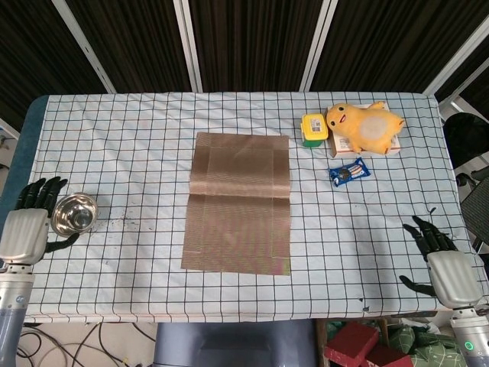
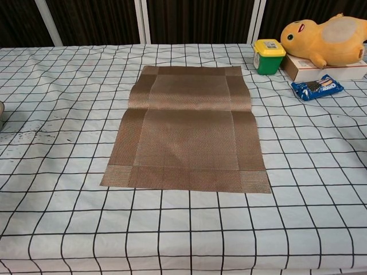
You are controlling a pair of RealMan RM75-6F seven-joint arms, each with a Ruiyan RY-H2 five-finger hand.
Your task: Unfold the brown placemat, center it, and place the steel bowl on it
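Observation:
The brown placemat (image 1: 238,201) lies unfolded and flat at the middle of the checked table, seen also in the chest view as the placemat (image 2: 188,130). The steel bowl (image 1: 74,213) sits upright near the table's left edge. My left hand (image 1: 29,225) is beside the bowl on its left, fingers spread; whether they touch it is unclear. My right hand (image 1: 443,264) is held up above the right front edge, fingers apart, holding nothing. Neither hand shows in the chest view.
At the back right are a yellow plush toy (image 1: 365,127) on a box, a small yellow-lidded green container (image 1: 314,129) and a blue snack packet (image 1: 349,173). Dark specks mark the cloth next to the bowl.

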